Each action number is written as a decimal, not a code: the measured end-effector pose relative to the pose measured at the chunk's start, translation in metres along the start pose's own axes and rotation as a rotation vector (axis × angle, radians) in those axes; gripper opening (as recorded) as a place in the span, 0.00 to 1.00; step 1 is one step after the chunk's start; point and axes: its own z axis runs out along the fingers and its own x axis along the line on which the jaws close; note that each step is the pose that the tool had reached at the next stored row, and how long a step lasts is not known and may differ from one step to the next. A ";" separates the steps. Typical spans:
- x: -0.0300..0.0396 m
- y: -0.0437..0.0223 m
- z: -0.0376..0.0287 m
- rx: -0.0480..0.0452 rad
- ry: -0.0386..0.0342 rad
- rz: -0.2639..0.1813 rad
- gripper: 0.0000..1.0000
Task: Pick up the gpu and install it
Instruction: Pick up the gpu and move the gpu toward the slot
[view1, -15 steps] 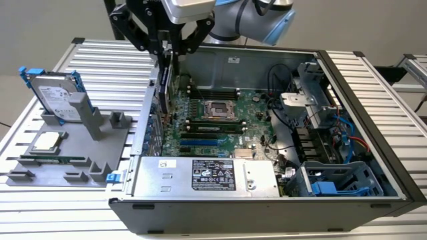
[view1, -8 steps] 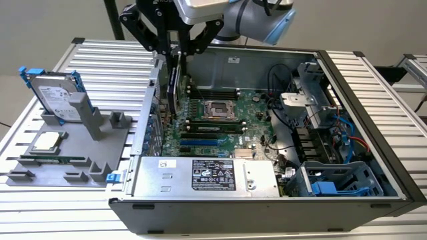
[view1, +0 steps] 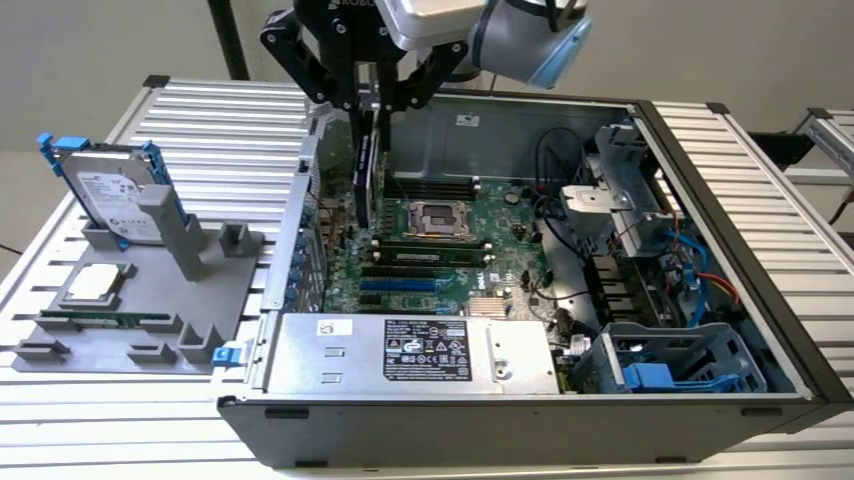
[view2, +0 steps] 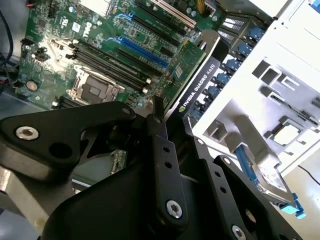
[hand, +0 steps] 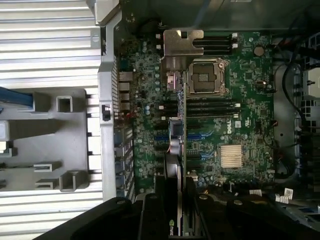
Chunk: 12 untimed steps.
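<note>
Gripper: black, angular fingers, clenched on the gpu.
gpu: thin flat card, hung edgewise right below the gripper.
Motherboard: green, studded, lay beneath the gripper.

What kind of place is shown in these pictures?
Probably a robotics lab test bench for computer assembly: an open computer case sits on a slatted metal table, a grey holder beside it props up a hard drive, and the end effector holds a graphics card over the motherboard.
</note>
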 end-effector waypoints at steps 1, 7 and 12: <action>-0.0016 0.0001 0.0001 0.0000 0.0000 0.000 0.00; -0.0115 0.0007 0.0005 0.0000 0.0000 0.000 0.00; -0.0201 0.0012 0.0008 0.0000 0.0000 0.000 0.00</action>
